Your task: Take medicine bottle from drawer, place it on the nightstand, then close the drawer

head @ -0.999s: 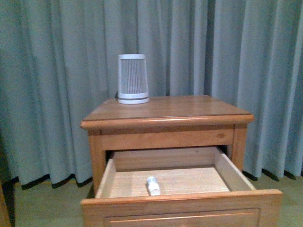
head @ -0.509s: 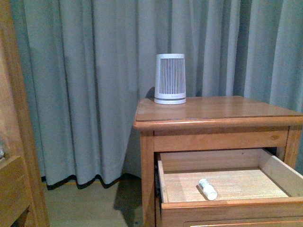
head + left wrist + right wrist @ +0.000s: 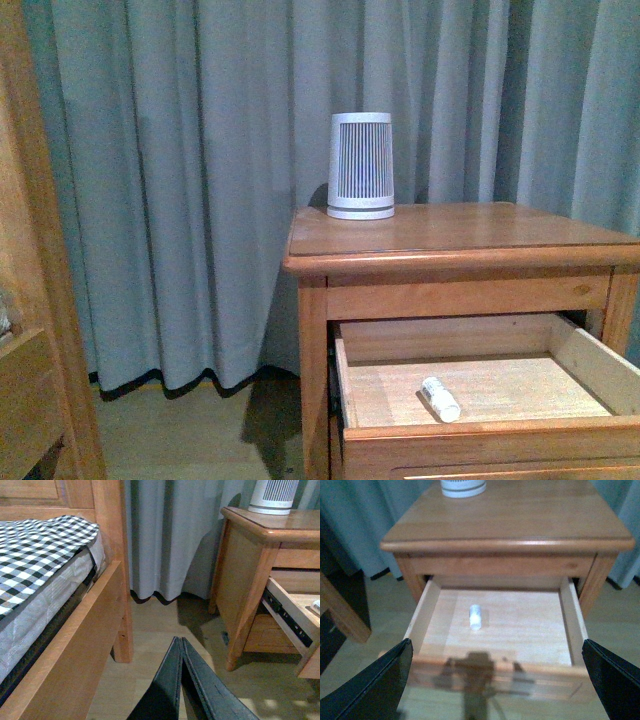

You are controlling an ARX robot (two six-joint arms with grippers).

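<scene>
Right fingers (image 3: 375,685): spread wide apart, gripping nothing; hang above and in front of the open drawer (image 3: 495,661), one blade at each edge of the right wrist view.
Left fingers (image 3: 170,690): pressed together, empty; point at the floor (image 3: 165,630) between the bed (image 3: 75,645) and the nightstand (image 3: 245,565), well away from the work.
Medicine bottle (image 3: 475,616): lies on its side on the drawer floor, long axis roughly front to back, touching neither wall; in the front view (image 3: 440,399) sits nearer the left wall and close behind the front rim.
Drawer (image 3: 490,430): pulled well out.
Step in hand (a judgement): probably the reach into the drawer for the bottle, best suited to the right arm.
Approach: shift toward the left wall until centred over the bottle, then come straight down behind the front rim.
Grip: narrow the spread before descending; close across the short width, not along the length; go low, nearly onto the boards.
Handling (a guess): small, round and smooth, so likely to roll or squirt out under a fast or off-centre squeeze.
Nightstand (image 3: 450,230): glossy top, ribbed white cylinder (image 3: 361,165) at the back left; bare wood ahead of it looks right for setting down.
</scene>
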